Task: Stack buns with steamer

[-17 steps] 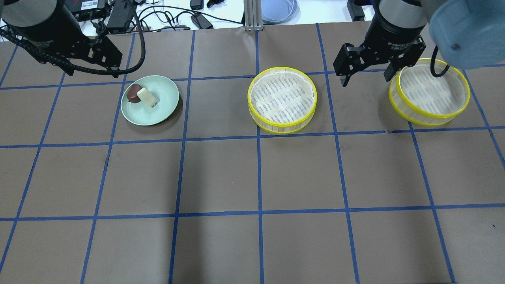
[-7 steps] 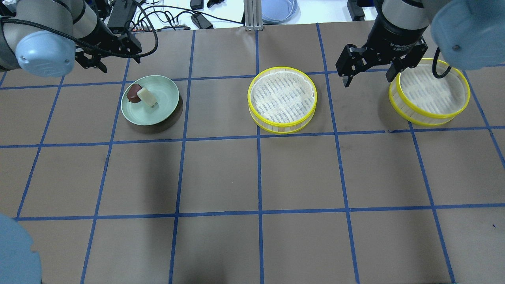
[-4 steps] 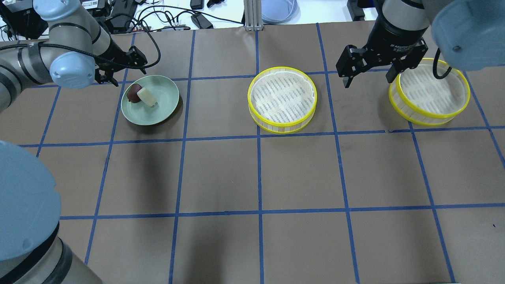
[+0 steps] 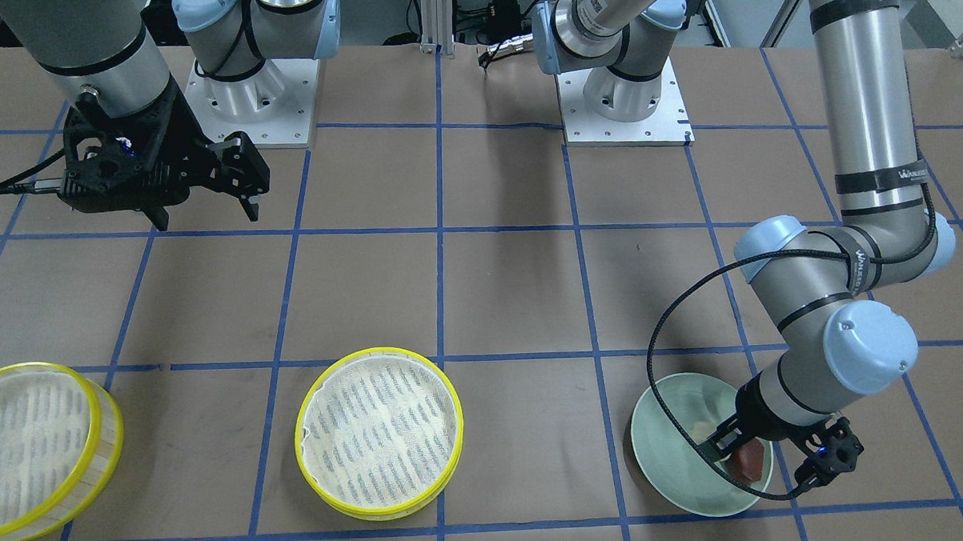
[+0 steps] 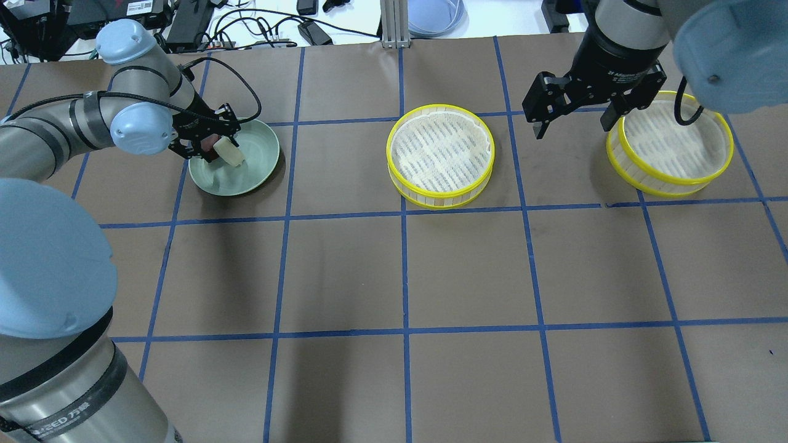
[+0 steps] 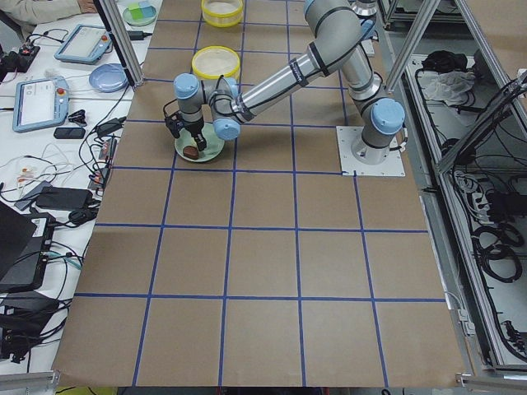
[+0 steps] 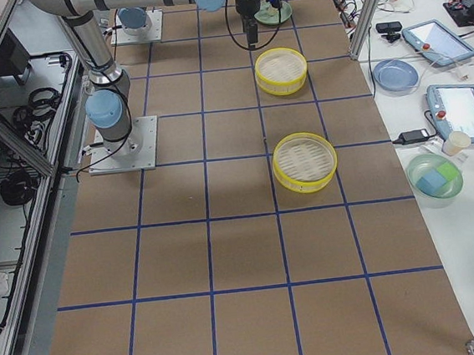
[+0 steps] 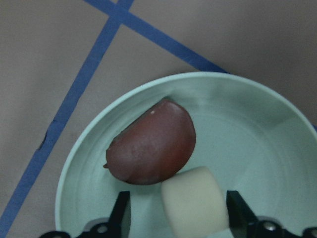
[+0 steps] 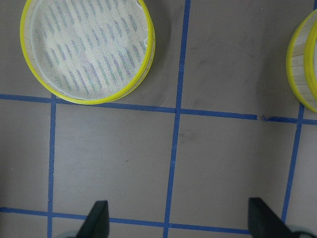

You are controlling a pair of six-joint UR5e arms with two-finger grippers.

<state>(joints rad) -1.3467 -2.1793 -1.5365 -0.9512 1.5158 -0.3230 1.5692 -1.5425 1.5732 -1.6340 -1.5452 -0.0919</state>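
Two buns lie on a pale green plate: a cream-white bun and a dark reddish-brown bun touching it. My left gripper is low over the plate and open. In the left wrist view its fingers stand on either side of the cream bun, with a gap on the left side. One steamer tier sits mid-table and is empty. The second tier is at the right. My right gripper hangs open and empty between the two tiers, above the table.
The table is brown paper with a blue tape grid. Cables and devices lie beyond its far edge. In the front-facing view the plate is at the lower right and the tiers are at the lower left.
My left arm has swung in from the back left and brought its gripper down over the plate, around the cream bun. The right gripper has barely moved. Buns and tiers are unmoved.
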